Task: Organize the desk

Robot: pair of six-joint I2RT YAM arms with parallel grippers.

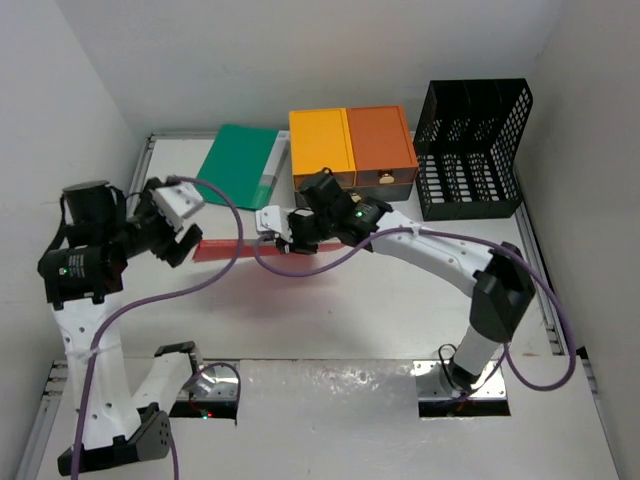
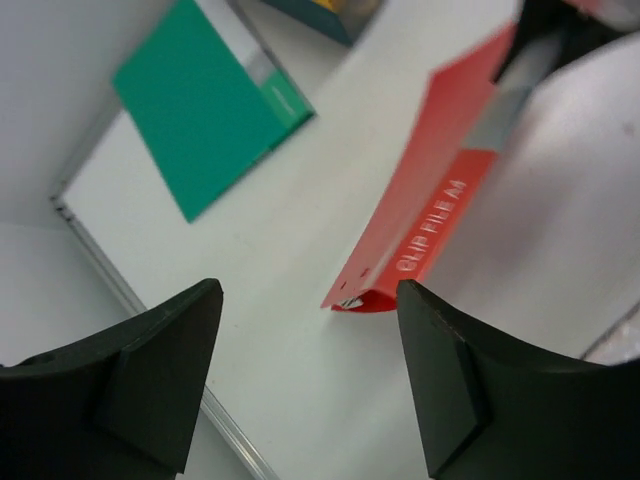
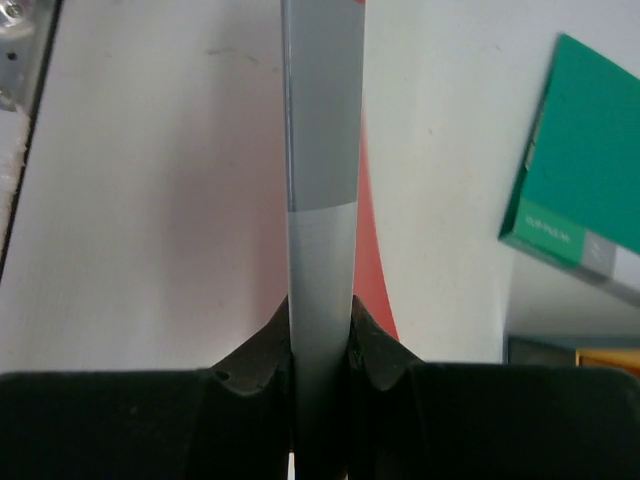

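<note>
The white desk (image 1: 400, 300) carries a red clip file (image 1: 235, 250), which stands on edge across its left middle. My right gripper (image 1: 290, 232) is shut on the file's right end. In the right wrist view its jaws (image 3: 320, 315) pinch the grey spine strip (image 3: 322, 150). My left gripper (image 1: 180, 235) is open and empty, hovering just left of the file's free end. In the left wrist view the file (image 2: 430, 215), printed "CLIP FILE A4", ends between and beyond the open gripper (image 2: 310, 290). I cannot tell whether the free end touches the desk.
A green folder (image 1: 240, 160) lies flat at the back left, also in the left wrist view (image 2: 205, 100). A yellow-and-orange drawer box (image 1: 350, 145) sits at the back centre. A black mesh file rack (image 1: 470, 150) stands at the back right. Purple cables loop over the desk.
</note>
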